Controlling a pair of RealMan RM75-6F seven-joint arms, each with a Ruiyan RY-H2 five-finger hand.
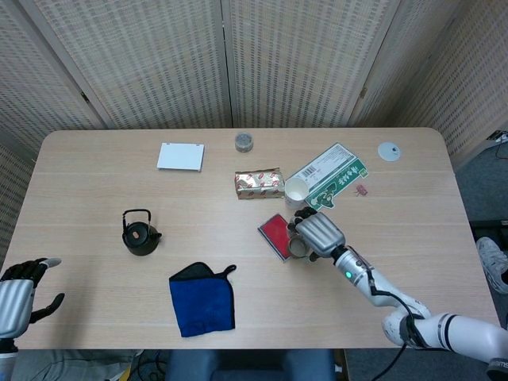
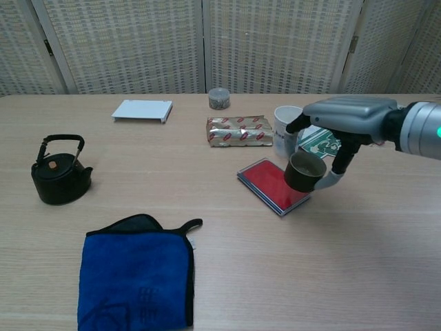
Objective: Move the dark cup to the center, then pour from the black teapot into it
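Observation:
My right hand [image 2: 344, 121] [image 1: 316, 232] holds the dark cup [image 2: 304, 172] from above, lifted off the table and hanging over the right part of the red case [image 2: 270, 184]. In the head view only the cup's rim [image 1: 298, 248] peeks out under the hand. The black teapot [image 1: 140, 233] [image 2: 60, 177] stands upright on the left side of the table, with nothing touching it. My left hand [image 1: 17, 300] hovers open at the table's front left corner, well away from the teapot.
A blue cloth [image 1: 203, 299] lies at the front middle. Behind the red case are a white paper cup [image 2: 288, 129], a gold foil packet [image 2: 240, 131] and a green-and-white leaflet [image 1: 329, 176]. A white box [image 1: 180, 155], a small tin [image 1: 244, 142] and a white disc [image 1: 389, 151] sit further back.

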